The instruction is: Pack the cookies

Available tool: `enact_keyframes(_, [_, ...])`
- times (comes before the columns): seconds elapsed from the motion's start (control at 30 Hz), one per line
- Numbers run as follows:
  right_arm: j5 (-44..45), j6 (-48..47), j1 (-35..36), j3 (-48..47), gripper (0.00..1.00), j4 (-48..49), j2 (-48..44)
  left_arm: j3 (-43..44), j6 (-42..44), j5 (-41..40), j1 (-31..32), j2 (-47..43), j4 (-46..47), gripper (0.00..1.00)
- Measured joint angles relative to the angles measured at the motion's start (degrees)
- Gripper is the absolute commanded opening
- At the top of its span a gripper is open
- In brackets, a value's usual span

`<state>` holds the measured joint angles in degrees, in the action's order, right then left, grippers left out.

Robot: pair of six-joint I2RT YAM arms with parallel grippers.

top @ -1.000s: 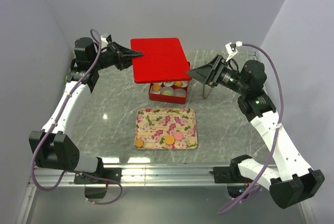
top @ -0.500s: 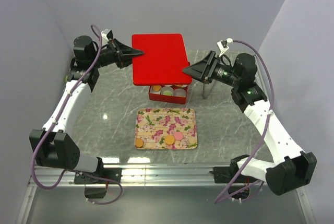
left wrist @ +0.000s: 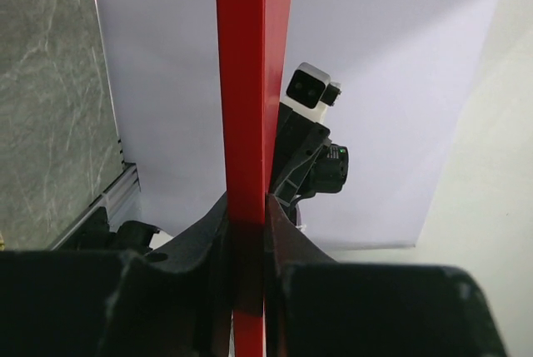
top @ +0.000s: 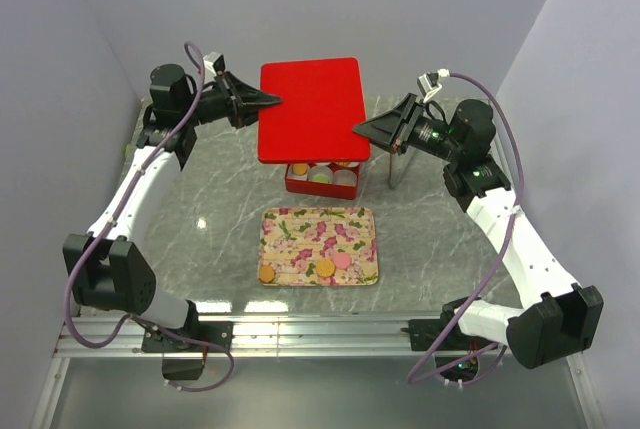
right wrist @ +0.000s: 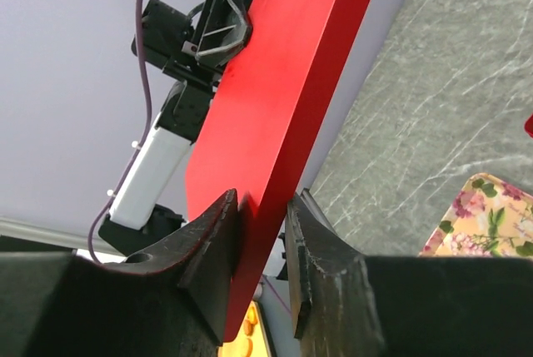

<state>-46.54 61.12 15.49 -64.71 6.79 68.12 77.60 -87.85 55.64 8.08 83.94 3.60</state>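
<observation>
Hanging in the air, the flat red rectangular lid [top: 310, 109] sits directly over the open red box [top: 320, 191]; left gripper [top: 270, 102] and right gripper [top: 358, 131] each pinch one long edge. Nearer the bases, the floral tray [top: 300, 234] holds three small round cookies [top: 326, 267].

Arms raised, reaching inward; left hand [top: 268, 101] and right hand [top: 360, 130] both clamped.
</observation>
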Motion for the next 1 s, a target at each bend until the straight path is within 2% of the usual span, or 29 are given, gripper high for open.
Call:
enact_keyframes(0.1, [0.0, 0.4, 0.0, 0.2, 0.0, 0.2, 0.0, 1.2, 1.0, 0.0, 0.1, 0.8, -0.5, 0.17])
enact_keyframes(0.27, [0.0, 0.3, 0.0, 0.6, 0.0, 0.1, 0.0, 2.2, 2.8, 0.0, 0.3, 1.4, -2.6, 0.37])
enact_keyframes(0.53, [-0.2, -0.1, 0.1, 0.6, 0.0, 0.3, 0.0, 2.6, 6.1, -0.5, 1.1, 1.4, -9.1, 0.54])
enact_keyframes(1.0, [1.6, 0.2, 0.0, 0.6, 0.0, 0.1, 0.0, 2.5, 13.6, -2.9, -3.5, 0.2, -19.8, 0.57])
